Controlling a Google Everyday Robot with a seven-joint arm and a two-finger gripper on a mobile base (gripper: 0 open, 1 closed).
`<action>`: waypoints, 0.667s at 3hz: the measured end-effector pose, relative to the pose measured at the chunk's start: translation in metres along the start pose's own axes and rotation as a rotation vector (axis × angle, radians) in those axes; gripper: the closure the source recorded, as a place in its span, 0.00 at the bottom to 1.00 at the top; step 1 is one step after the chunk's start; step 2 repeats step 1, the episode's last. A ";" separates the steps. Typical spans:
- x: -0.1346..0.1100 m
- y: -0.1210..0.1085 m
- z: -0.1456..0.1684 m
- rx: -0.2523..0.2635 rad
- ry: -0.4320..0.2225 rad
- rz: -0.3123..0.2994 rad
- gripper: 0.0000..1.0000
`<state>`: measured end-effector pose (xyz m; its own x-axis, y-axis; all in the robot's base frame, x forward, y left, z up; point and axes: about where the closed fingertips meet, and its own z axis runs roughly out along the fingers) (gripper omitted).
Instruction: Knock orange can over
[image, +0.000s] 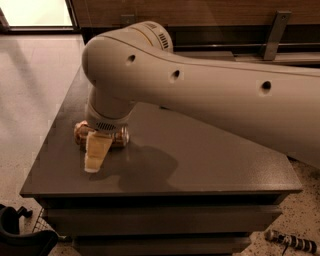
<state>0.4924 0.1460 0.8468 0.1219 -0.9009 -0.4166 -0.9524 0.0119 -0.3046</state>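
The orange can (79, 135) lies on its side on the dark grey table (200, 160), near the left edge. It is shiny orange-gold, and the wrist covers its middle. My gripper (97, 152) hangs from the big cream arm (200, 90), directly over and in front of the can. Its pale tip reaches down to the table surface just in front of the can. The rest of the gripper is hidden under the wrist.
The arm spans the view from the right to the table's left side. The table's left and front edges are close to the can. A dark object (20, 235) sits on the floor at lower left, and a striped tool (292, 241) at lower right.
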 end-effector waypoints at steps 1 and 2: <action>0.000 0.000 0.000 0.000 0.000 0.000 0.00; 0.000 0.000 0.000 0.000 0.000 0.000 0.00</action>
